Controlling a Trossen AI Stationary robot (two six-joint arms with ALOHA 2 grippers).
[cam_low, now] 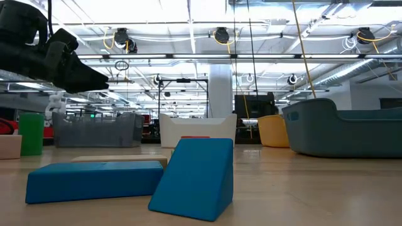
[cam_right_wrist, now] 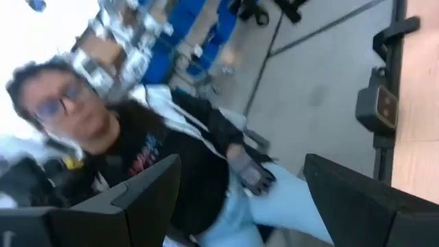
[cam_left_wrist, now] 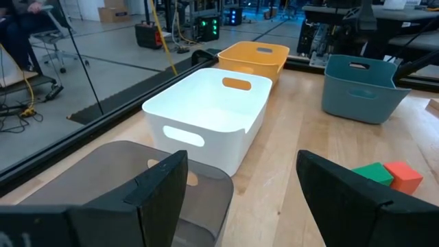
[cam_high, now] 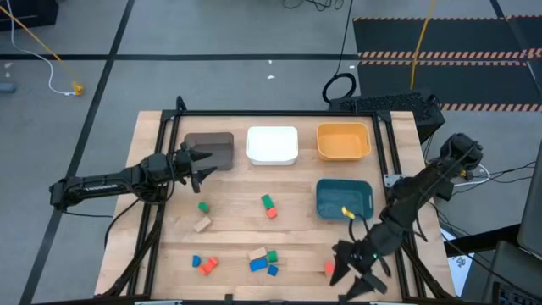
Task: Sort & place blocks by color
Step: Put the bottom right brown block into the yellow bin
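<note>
Small blocks lie scattered on the wooden table: a green one (cam_high: 203,206), a wood one (cam_high: 201,224), a green and red pair (cam_high: 269,207), and along the near edge blue (cam_high: 196,262), red-orange (cam_high: 208,265), wood (cam_high: 257,253), green (cam_high: 273,255) and blue (cam_high: 259,265) ones. A red block (cam_high: 329,268) lies beside my right gripper (cam_high: 349,282). This gripper hovers open at the near right edge, nothing between its fingers (cam_right_wrist: 240,199). My left gripper (cam_high: 206,166) waits open next to the brown bin (cam_high: 210,151), also with nothing in it (cam_left_wrist: 240,185).
Four bins stand at the back and right: brown, white (cam_high: 273,144), orange (cam_high: 344,141) and teal (cam_high: 344,200). The low view shows a blue bar (cam_low: 94,179) and a blue wedge (cam_low: 195,179) close by. A person (cam_right_wrist: 158,151) shows beyond the table in the right wrist view.
</note>
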